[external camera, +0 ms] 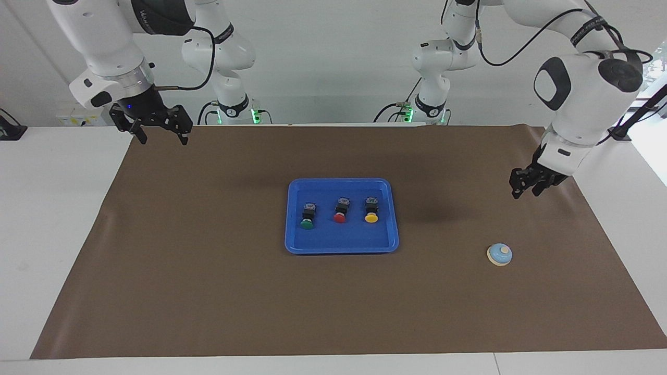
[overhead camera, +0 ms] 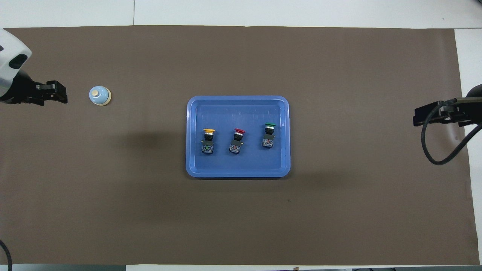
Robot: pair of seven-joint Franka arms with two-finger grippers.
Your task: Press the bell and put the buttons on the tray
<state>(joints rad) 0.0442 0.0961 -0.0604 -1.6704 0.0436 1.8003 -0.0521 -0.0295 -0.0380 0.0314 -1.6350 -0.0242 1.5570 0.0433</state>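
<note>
Right pincer hangs empty over the mat's edge, jaws wide. Tray lies mid-mat, holding three buttons in a row: green, red, yellow. Bell stands toward the left arm's end of the worktop. Left pincer hovers empty near the bell; jaws about half open.

the blue tray is lying flat at the middle of the brown mat. three buttons are lying on their sides in it in a row, caps pointing away from the robots: the green button, the red button, the yellow button. the light-blue bell is sitting upright toward the left arm's end.
</note>
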